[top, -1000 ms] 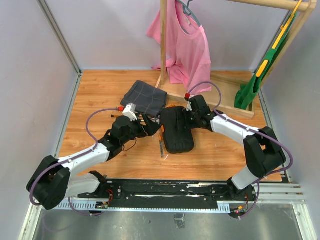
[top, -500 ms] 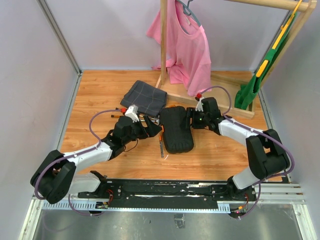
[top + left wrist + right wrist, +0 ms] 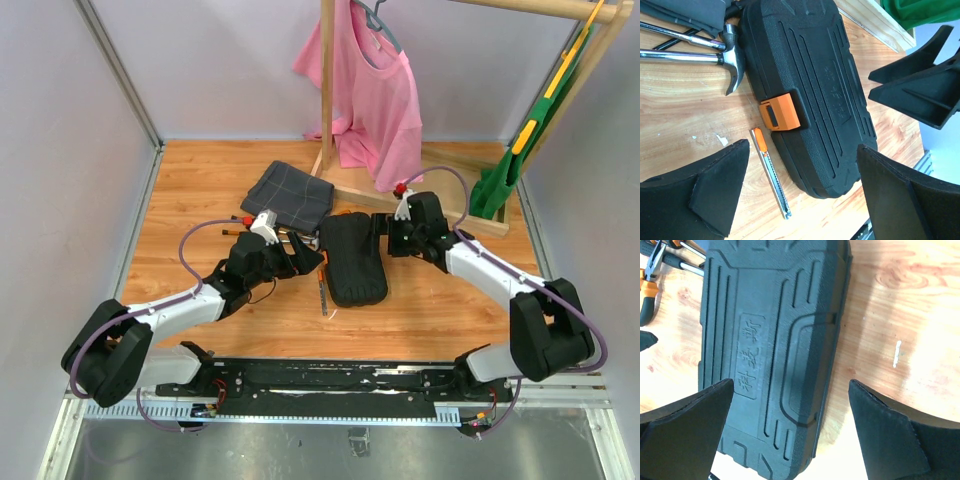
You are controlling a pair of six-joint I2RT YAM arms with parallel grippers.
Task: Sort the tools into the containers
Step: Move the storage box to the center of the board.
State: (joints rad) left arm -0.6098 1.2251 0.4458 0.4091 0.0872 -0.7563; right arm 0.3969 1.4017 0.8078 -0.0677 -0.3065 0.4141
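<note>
Both jaws wide, right pair withdrawn

Closed black case (image 3: 355, 262) — hammer (image 3: 730, 57) just beside

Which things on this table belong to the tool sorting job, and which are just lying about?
For the job: black tool case, hammer, pliers, slim orange-tipped tool.

Lying about: checked cloth, pink shirt, wooden rack, green garment.
</note>
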